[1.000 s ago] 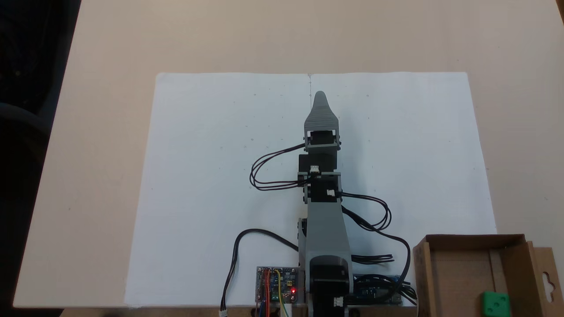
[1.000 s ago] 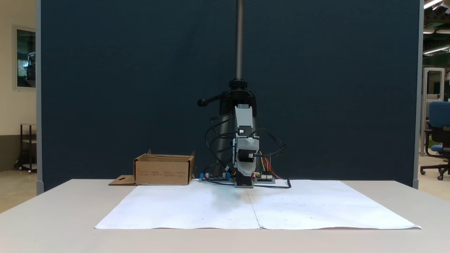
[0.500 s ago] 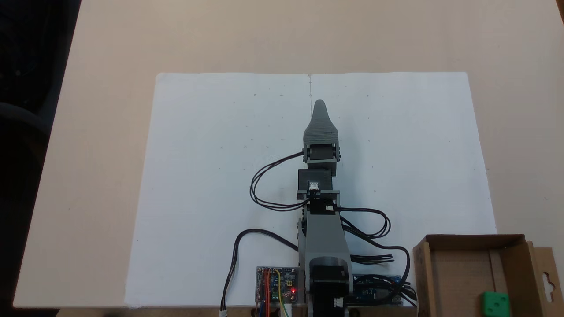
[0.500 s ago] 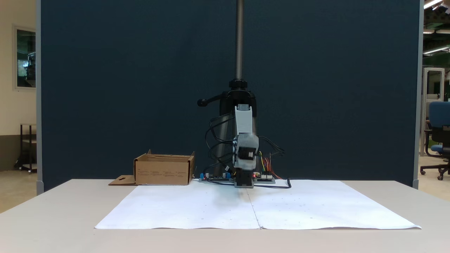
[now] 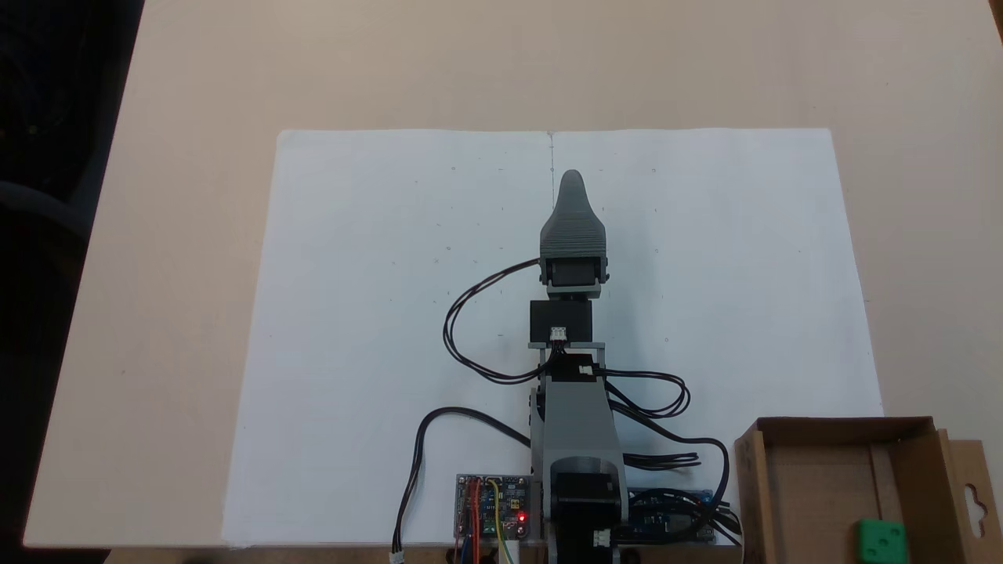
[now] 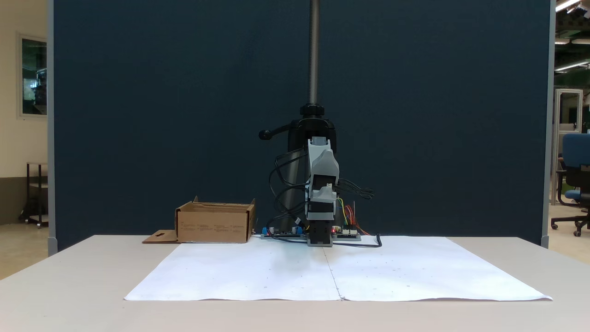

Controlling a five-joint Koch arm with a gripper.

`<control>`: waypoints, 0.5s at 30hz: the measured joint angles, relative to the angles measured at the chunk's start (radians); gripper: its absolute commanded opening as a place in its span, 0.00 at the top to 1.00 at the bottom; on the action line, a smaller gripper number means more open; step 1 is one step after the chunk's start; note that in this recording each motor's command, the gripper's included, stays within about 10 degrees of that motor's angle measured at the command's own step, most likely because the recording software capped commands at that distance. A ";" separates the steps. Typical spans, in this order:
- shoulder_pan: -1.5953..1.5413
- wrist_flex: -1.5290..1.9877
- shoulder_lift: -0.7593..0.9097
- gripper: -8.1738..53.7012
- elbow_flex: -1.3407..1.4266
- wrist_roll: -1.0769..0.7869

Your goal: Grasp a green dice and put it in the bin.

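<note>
At lower right of a fixed view, the green dice lies inside the cardboard bin. The gripper holds nothing; its opening cannot be told. Probably only parking remains: fold slowly, clear of the cables.

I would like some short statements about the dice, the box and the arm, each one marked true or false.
1. The green dice lies inside the bin. True.
2. The gripper is above the bin. False: in a fixed view it is over the white paper, apart from the bin.
3. The gripper holds the dice. False: the dice rests in the bin.
4. A red light glows on a board by the arm's base. True.
</note>
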 measured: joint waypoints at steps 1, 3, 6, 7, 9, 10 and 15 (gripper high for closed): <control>0.000 0.000 0.002 0.15 0.002 0.000; 0.000 0.000 0.002 0.15 0.000 0.000; 0.000 0.000 0.002 0.15 0.000 0.000; 0.000 0.000 0.000 0.15 0.002 0.000; 0.000 0.000 0.002 0.15 0.002 0.000; 0.000 0.000 0.002 0.15 0.000 0.000; 0.000 0.000 0.002 0.15 0.000 0.000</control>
